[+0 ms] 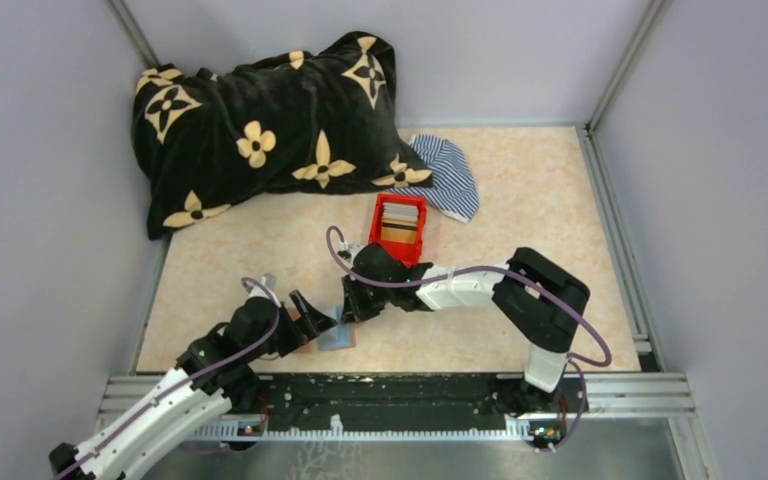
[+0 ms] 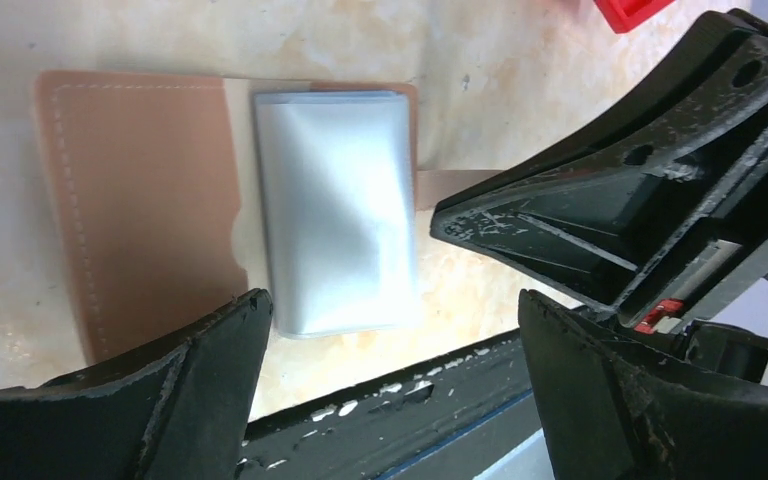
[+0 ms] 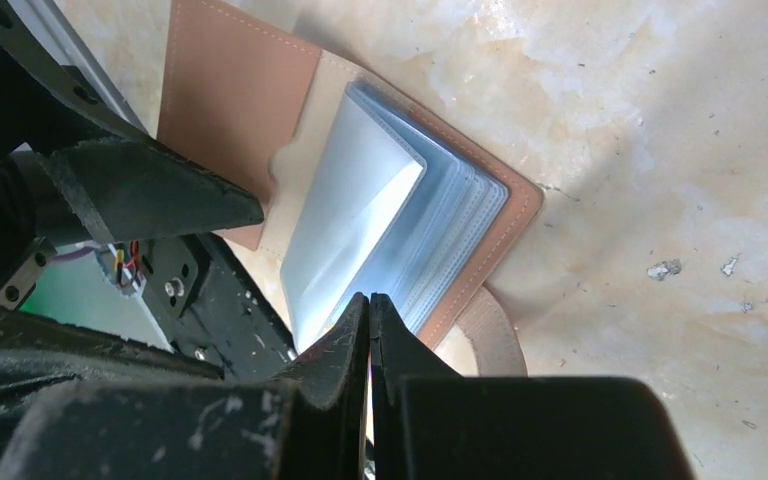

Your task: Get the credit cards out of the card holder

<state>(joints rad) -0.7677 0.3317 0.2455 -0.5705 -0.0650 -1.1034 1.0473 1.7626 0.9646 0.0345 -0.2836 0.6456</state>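
left fingers apart over card holder

Left arm: stretched low from the near-left corner toward the middle.
Left gripper: jaws spread wide, pointing right.
Right arm: elbow folded at right, forearm reaching left.
Right gripper: fingers pressed together, tips angled down, just beside the Left gripper.

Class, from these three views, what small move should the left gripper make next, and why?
Probably lower the left gripper and pinch the top pale-blue sleeve: its jaws stand open above the open card holder, while the shut right gripper sits by the snap tab.
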